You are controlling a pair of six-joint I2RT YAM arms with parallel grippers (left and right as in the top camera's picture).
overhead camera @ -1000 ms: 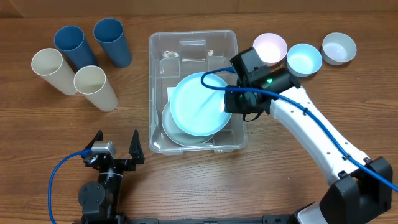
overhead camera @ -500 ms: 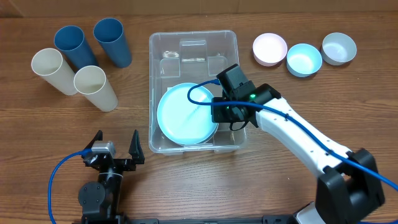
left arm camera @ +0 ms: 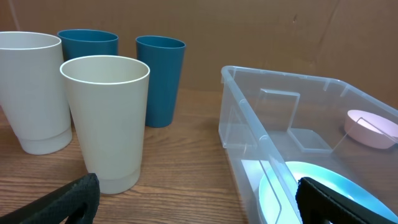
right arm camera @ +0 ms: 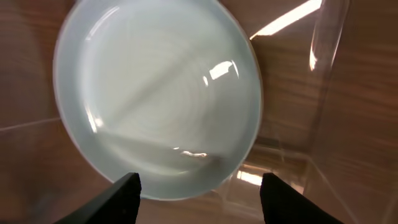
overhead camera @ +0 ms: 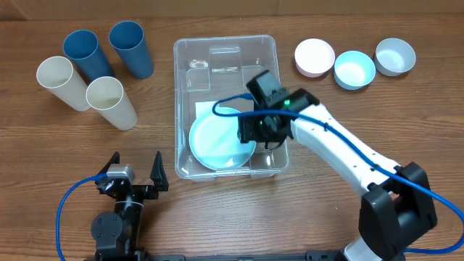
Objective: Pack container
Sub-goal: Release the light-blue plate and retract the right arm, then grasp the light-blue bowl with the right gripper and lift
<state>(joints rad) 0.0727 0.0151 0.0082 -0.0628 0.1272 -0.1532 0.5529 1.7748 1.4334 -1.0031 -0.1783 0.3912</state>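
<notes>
- The container (overhead camera: 178,109) is sitting at the middle of the table, with a pale blue plate (overhead camera: 214,141) lying in its near end.
- The right gripper (right arm camera: 200,180) is hovering just above that plate, inside the walls, with its fingers spread wide and gripping nothing. The plate's near rim is showing between the fingertips in the wrist view, so a skewed lift is risking hooking the rim and tipping the plate.
- The right wrist is hanging close to the container's right wall. A sideways exit is risking knocking or dragging the bin.
- The left gripper (overhead camera: 136,161) is resting near the table's front edge, wide open and empty, apart from the cups (overhead camera: 109,101).
- Four cups and three bowls (overhead camera: 354,69) are standing outside. The plate is covering much of the floor, so items going in later are risking sitting unevenly or toppling.
</notes>
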